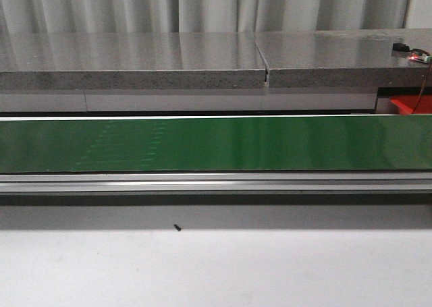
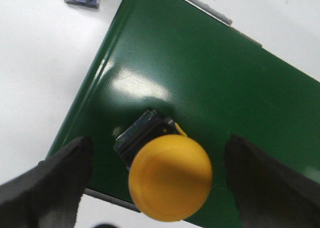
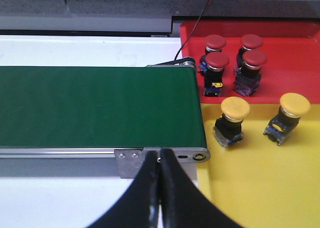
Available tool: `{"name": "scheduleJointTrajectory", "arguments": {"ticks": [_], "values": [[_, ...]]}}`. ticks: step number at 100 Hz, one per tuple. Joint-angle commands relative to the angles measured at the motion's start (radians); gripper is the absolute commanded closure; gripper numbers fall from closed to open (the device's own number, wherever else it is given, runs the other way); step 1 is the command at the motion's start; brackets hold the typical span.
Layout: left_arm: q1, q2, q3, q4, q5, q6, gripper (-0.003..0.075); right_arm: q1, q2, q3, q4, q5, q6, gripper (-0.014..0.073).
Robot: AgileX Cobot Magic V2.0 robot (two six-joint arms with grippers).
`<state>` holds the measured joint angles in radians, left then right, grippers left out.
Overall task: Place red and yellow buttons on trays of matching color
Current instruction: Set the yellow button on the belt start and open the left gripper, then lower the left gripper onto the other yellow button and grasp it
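Below, left pincer spread around yellow button, right pincer closed

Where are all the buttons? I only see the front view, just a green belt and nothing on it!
Observer: One yellow button lies on the belt, between the left gripper's open jaws.
Operator: Are any sorted yet?
Observer: Yes. Four red buttons sit in the red tray.
Operator: And yellow ones?
Observer: Two yellow buttons sit in the yellow tray, past the belt's end.
Operator: What's the right gripper doing?
Observer: The right gripper is shut, holding nothing.
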<state>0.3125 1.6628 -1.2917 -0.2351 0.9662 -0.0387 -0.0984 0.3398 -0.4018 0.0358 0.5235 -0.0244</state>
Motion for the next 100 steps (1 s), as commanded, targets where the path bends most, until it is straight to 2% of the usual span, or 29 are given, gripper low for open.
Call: {"name": "scheduleJointTrajectory", "arguments": {"ticks": [1,33,49,61,79,100], "values": [[-0.006,-0.048,-0.022,-0.044,-0.035,0.003,0.0137,-0.001,0.006,-0.024,0.005,-0.075,-0.006,0.0652],[0.001,-0.051,-0.085,-0.076,-0.126,-0.03,0.0156,-0.001,0.006,-0.024,0.005,-0.075,-0.006,0.0652],[0.052,-0.036,-0.092,-0.078,-0.186,-0.149,0.0156,-0.001,0.006,-0.024,0.005,-0.075,-0.006,0.0652],[0.097,0.007,-0.092,-0.091,-0.186,-0.233,0.0156,-0.001,0.006,-0.024,0.005,-0.075,-0.006,0.0652],[0.116,0.083,-0.092,-0.187,-0.196,-0.236,0.0156,-0.001,0.006,-0.024,0.005,-0.075,-0.006,0.0652],[0.116,0.161,-0.11,-0.195,-0.249,-0.289,0.0164,-0.001,0.006,-0.024,0.005,-0.075,-0.006,0.0652]]}}
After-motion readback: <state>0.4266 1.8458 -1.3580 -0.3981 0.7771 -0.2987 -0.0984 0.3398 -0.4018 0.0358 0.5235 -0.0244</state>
